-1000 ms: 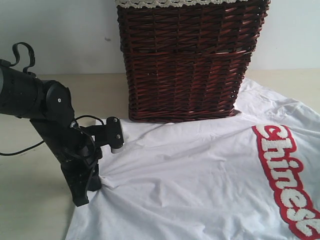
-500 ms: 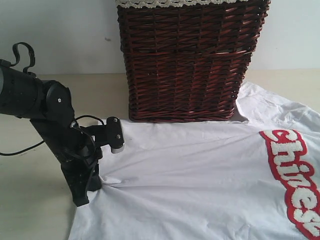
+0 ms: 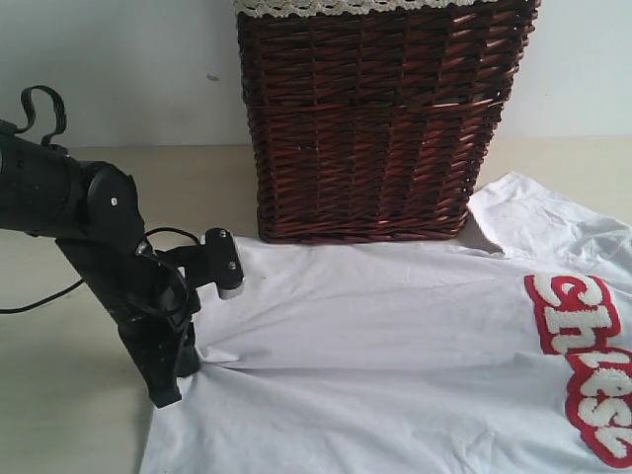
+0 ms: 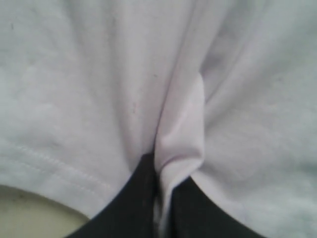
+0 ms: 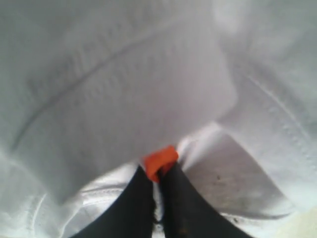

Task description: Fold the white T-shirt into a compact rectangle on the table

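At nine o'clock in the exterior view, the left arm (image 3: 99,237) is leaning down over the pale surface (image 3: 59,395). Its jaws are pinching shut on a raised ridge of the white T-shirt (image 3: 395,336) near its edge. The shirt is lying spread across the surface from seven o'clock to three o'clock, its upper edge just beside the foot of the dark wicker basket (image 3: 375,128) at twelve. The red lettered patch (image 3: 588,365) is showing at four o'clock. The right arm's jaws, seen only from the wrist, are clamping shut on the shirt at its orange tag (image 5: 160,161).
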You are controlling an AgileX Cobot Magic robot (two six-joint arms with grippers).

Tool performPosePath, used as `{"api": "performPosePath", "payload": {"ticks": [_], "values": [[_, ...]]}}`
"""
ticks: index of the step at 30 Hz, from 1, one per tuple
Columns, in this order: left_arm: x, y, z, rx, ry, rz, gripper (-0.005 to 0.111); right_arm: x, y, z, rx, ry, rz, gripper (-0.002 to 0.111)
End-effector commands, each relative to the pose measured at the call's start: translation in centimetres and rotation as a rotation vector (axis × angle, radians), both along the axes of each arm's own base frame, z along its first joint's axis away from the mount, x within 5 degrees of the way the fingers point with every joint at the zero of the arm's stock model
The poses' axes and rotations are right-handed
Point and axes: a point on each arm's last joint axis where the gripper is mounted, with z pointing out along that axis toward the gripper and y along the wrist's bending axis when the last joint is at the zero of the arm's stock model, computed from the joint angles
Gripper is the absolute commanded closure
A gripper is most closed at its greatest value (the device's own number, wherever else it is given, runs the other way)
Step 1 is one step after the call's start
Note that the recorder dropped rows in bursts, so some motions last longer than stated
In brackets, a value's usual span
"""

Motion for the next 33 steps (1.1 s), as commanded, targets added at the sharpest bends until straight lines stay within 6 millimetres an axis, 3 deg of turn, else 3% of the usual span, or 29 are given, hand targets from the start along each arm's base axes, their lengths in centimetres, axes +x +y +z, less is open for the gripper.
{"api": "performPosePath", "payload": {"ticks": [1,13,23,28,33], "values": [[-0.1,0.8,1.7,0.032,-0.057,0.006,0.107,-0.7,0.4,-0.4,0.045,-0.044,-0.072,0.108],[-0.2,1.6,6.7,0.006,-0.219,0.108,0.107,-0.9,1.3,10.1,-0.03,-0.42,-0.057,0.108],[-0.6,4.8,10.8,0.246,-0.397,0.14,0.107,-3.3,2.9,17.4,-0.087,-0.672,-0.071,0.108],[-1.0,6.7,16.4,0.307,-0.668,0.148,0.107,-5.0,4.6,20.9,-0.04,-0.835,-0.102,0.108],[-1.8,7.2,21.2,0.23,-0.771,0.245,0.107,-6.8,6.7,24.0,0.044,-1.002,-0.076,0.108]]}}
